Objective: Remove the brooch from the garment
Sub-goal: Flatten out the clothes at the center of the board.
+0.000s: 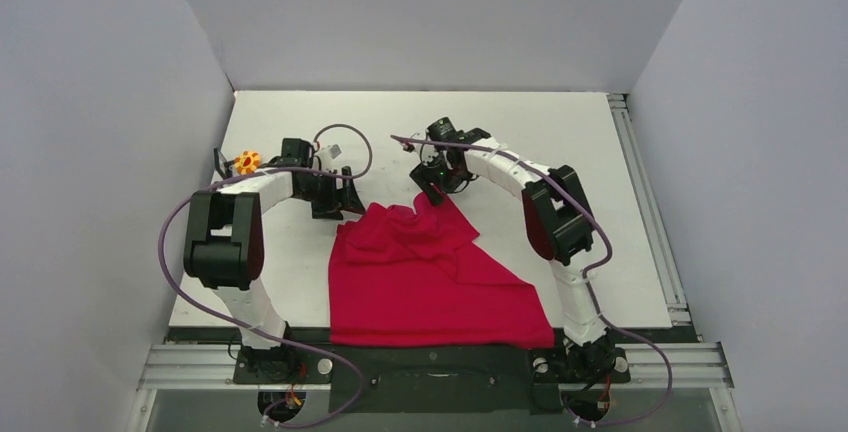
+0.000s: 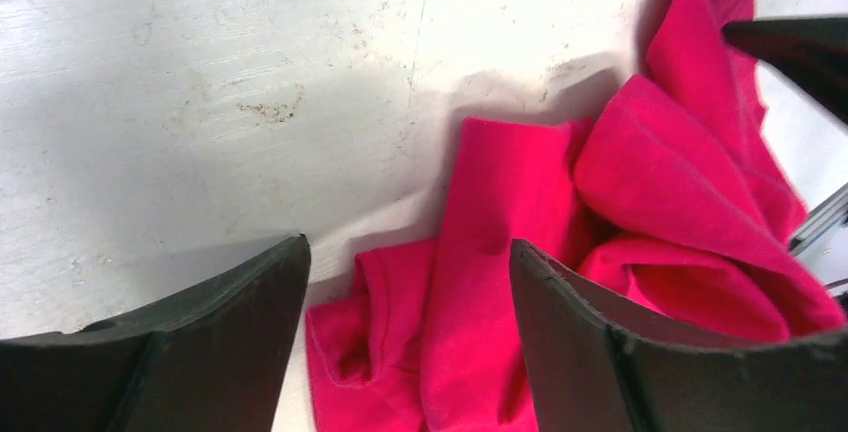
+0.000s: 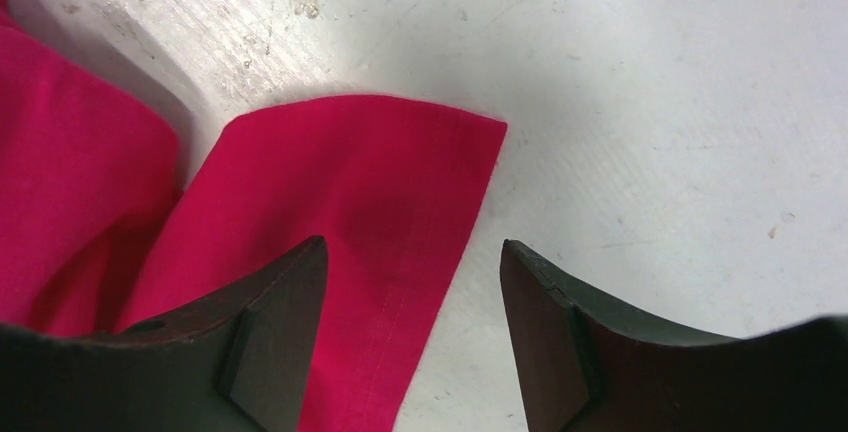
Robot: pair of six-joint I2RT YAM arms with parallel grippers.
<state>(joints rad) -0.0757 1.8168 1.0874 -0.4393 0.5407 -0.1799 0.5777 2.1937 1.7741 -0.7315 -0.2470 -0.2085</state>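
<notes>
The bright red T-shirt (image 1: 430, 282) lies on the white table, flat at the front and bunched up at its far edge. A small orange-yellow flower-shaped piece (image 1: 246, 162), apparently the brooch, lies on the table by the left arm, apart from the shirt. My left gripper (image 1: 343, 206) is open and empty at the shirt's far left corner. In the left wrist view (image 2: 410, 244) a folded sleeve edge (image 2: 480, 282) lies between its fingers. My right gripper (image 1: 429, 192) is open and empty over the far right fold. In its wrist view (image 3: 413, 243) a hemmed flap (image 3: 370, 192) lies below.
Grey walls enclose the table on three sides. A metal rail (image 1: 645, 202) runs along the right edge. Purple cables loop off both arms. The right gripper's finger (image 2: 795, 52) shows at the upper right of the left wrist view, close to the bunched cloth.
</notes>
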